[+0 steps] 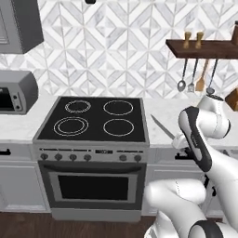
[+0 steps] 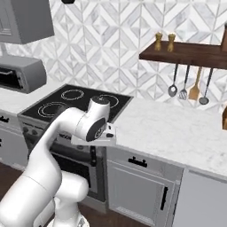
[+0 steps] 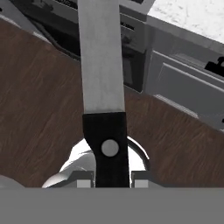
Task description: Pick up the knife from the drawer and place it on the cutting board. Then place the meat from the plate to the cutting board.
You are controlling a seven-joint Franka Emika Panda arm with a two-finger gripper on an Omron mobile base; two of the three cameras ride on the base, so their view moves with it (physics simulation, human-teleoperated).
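Note:
My gripper point(image 3: 109, 181) is shut on the black handle of the knife point(image 3: 101, 61). The slim silver blade runs straight away from the fingers, above the brown floor and toward the cabinet fronts. In the left base view the gripper point(image 1: 179, 140) hangs at the counter's front edge, right of the stove. From it the knife point(image 1: 161, 125) slants up and to the left over the white counter. The drawer, the cutting board, the plate and the meat are out of view.
A black four-burner stove point(image 1: 95, 121) with an oven below stands left of the arm. A toaster oven point(image 1: 14, 93) sits at far left. A wooden shelf point(image 2: 186, 51) with hanging utensils is above the marble counter point(image 2: 177, 133). Grey cabinet fronts point(image 2: 142, 186) with black handles are below.

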